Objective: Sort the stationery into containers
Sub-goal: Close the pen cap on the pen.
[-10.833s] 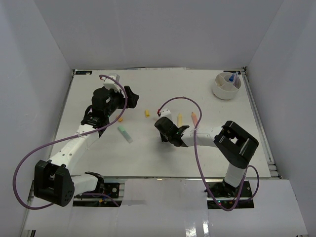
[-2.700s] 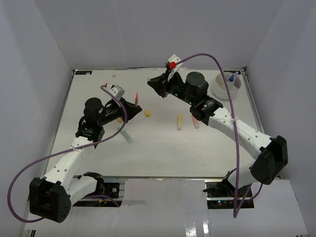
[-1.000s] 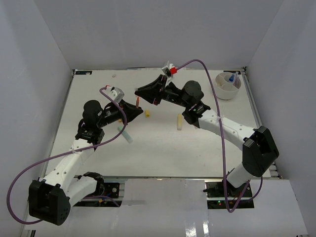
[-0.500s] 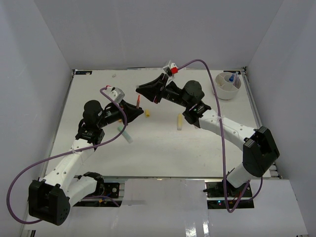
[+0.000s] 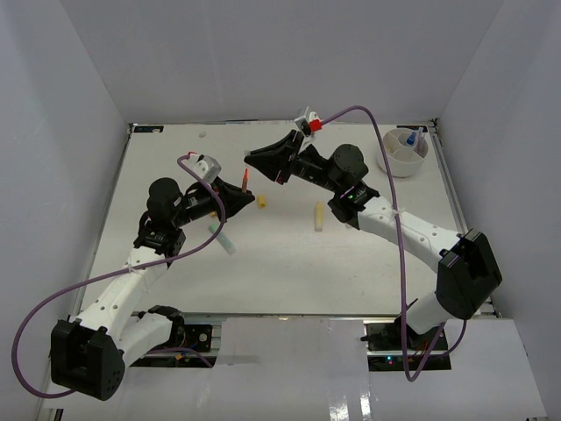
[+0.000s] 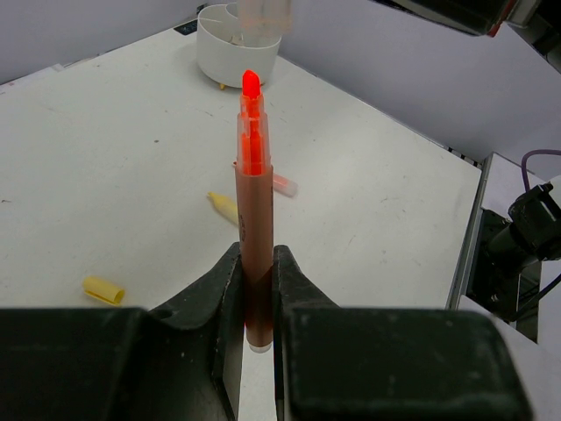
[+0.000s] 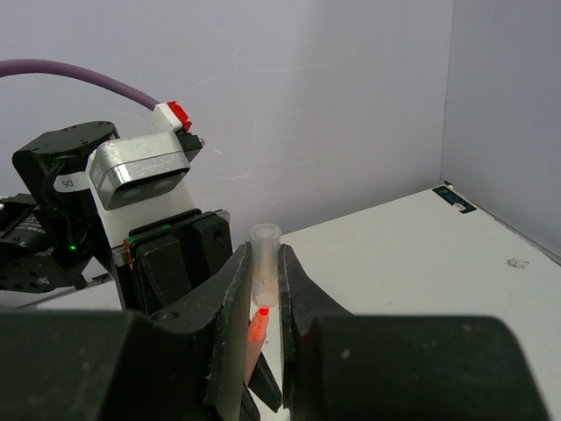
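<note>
My left gripper [image 5: 237, 187] is shut on an uncapped orange highlighter [image 5: 244, 180] and holds it above the table, tip toward the right gripper. In the left wrist view the highlighter [image 6: 253, 210] stands between the fingers [image 6: 216, 285]. My right gripper [image 5: 250, 158] is shut on a clear cap [image 7: 265, 254], just off the orange tip [image 7: 262, 313]. A yellow highlighter [image 5: 319, 216], a green one [image 5: 223, 238] and a small yellow piece [image 5: 261, 201] lie on the table. The white tub [image 5: 391, 162] stands at the back right with a blue-capped bottle [image 5: 410, 138] inside.
The left wrist view also shows a pink pen [image 6: 283, 184] beyond the yellow one [image 6: 223, 205] and the tub [image 6: 219, 53]. White walls enclose the table on three sides. A purple cable loops over each arm.
My right gripper with the cap has edged slightly up and to the right over the last second. My left gripper and its highlighter have stayed still.
</note>
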`<state>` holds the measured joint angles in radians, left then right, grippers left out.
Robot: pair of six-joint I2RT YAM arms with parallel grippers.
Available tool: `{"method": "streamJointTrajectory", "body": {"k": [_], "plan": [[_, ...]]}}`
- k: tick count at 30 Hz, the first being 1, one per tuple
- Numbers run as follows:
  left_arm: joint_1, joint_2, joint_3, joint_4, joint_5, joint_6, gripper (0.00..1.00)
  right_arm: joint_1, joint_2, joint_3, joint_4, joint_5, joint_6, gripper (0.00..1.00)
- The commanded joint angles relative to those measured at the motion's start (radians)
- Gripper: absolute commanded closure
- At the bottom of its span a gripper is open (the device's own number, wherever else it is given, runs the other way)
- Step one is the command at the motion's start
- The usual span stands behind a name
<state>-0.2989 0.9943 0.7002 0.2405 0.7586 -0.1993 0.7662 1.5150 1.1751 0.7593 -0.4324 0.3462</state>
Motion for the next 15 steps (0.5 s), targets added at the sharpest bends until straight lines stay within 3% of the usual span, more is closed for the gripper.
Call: {"method": "streamJointTrajectory", "body": {"k": [1,15], "plan": [[-0.003,-0.026,0.002,0.013,0.001,0.006,0.94,-0.001,-0.01,-0.008,0.051,-0.025,0.025,0.92],[-0.002,-0.036,-0.002,0.022,0.008,0.011,0.94,0.004,0.019,-0.014,0.058,-0.035,0.043,0.92]]}}
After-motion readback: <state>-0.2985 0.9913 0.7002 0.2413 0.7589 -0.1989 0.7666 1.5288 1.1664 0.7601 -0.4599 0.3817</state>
